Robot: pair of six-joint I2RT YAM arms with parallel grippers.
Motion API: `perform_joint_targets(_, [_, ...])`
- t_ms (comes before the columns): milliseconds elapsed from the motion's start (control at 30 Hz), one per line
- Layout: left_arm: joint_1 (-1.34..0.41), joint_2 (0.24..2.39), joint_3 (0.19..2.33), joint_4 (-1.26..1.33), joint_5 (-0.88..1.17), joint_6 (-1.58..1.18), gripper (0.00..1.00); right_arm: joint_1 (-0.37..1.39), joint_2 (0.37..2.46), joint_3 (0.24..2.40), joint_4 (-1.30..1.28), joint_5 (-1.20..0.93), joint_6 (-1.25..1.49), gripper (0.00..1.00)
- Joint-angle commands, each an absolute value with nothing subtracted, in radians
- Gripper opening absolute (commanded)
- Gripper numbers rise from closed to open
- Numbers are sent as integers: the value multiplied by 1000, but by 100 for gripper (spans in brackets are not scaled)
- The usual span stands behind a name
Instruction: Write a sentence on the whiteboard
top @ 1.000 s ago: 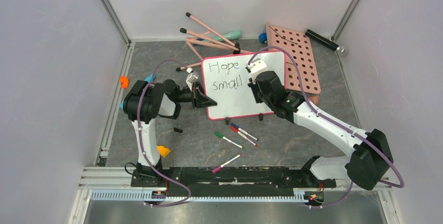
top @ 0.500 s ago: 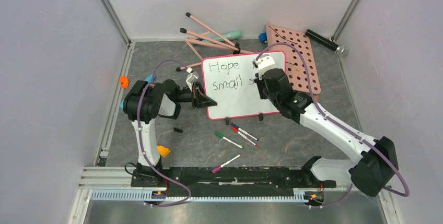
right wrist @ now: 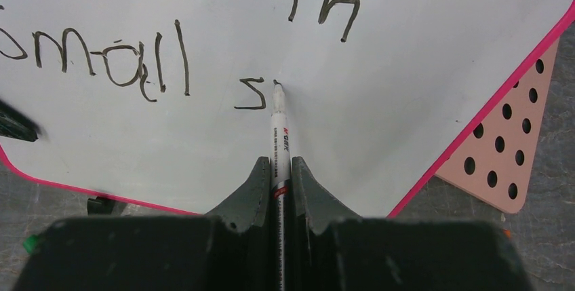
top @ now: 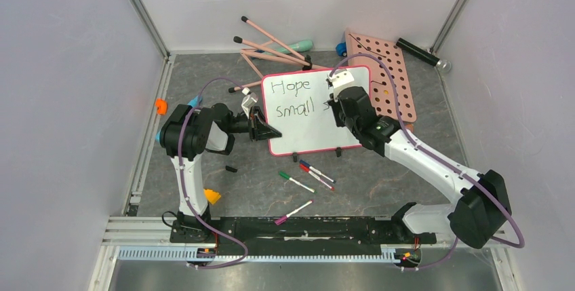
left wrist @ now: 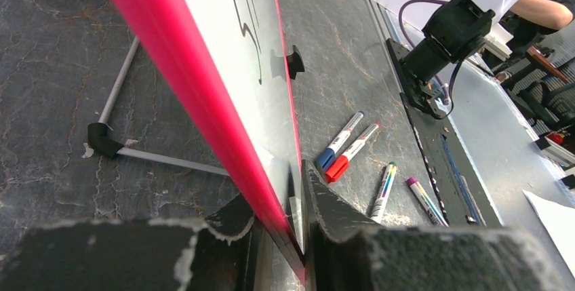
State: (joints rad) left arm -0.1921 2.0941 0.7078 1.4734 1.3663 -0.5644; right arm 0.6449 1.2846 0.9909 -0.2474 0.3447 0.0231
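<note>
Since a second ago the right arm has swung toward the far right side of the whiteboard [top: 305, 131], and an "s" now follows "small". That arm reaches in diagonally from the near right with its wrist bent down. The right tool [right wrist: 278, 167] is clenched on a white marker [right wrist: 280, 125], whose tip touches the board just right of that "s". I read the sentence [top: 288, 109] so far as "Hope in" above "small s". The left arm is folded low, forearm pointing right, and the left tool [left wrist: 293, 233] pinches the board's pink rim near its left corner. The board sits on the grey worktop [top: 393, 189] between both arms, its right corner over the pink pegboard [top: 393, 84].
</note>
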Motion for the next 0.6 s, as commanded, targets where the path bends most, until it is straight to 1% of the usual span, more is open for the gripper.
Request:
perform_joint_targets(0, [-203,2107,714,1557,1423,-473,17,637,1290,1033,-226,391,11,0])
perform_joint_targets(267, [-202,2107,712,1558,1423,-473,17,633,1279,1043,-273,463,12,0])
perform_joint_targets(567, [-202,2108,713,1557,1423,-473,16,629,1238,1057,-258,413,10,0])
